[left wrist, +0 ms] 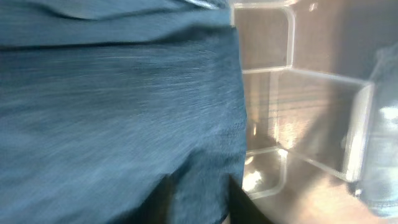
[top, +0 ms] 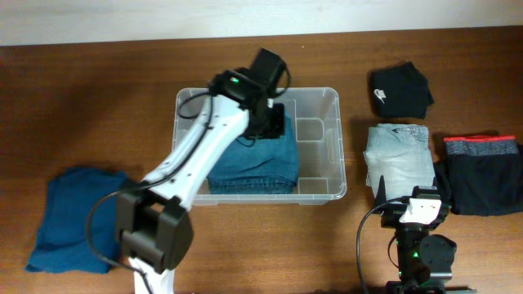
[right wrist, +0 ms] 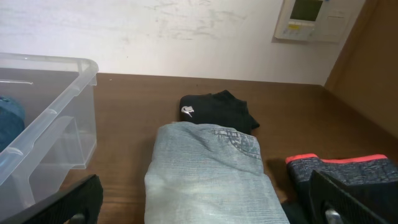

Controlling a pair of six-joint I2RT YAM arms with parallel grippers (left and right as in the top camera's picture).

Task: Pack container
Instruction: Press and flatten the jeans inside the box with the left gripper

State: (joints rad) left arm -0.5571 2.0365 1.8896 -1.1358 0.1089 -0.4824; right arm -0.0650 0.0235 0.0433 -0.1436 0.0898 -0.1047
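Left hand [top: 274, 122] on jeans [top: 253, 167] — in container [top: 333, 155]

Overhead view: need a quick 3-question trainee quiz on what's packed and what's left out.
1. True or false: the container is empty.
2. Which garment lies directly ahead of the open right gripper? A) a red towel B) the light-wash jeans C) a white shirt
3. How many folded garments lie on the table outside the container?

Key
1. False: dark blue jeans lie inside, with the left gripper over them.
2. B.
3. Four: the blue garment, the black top, the light-wash jeans and the black-and-red garment.
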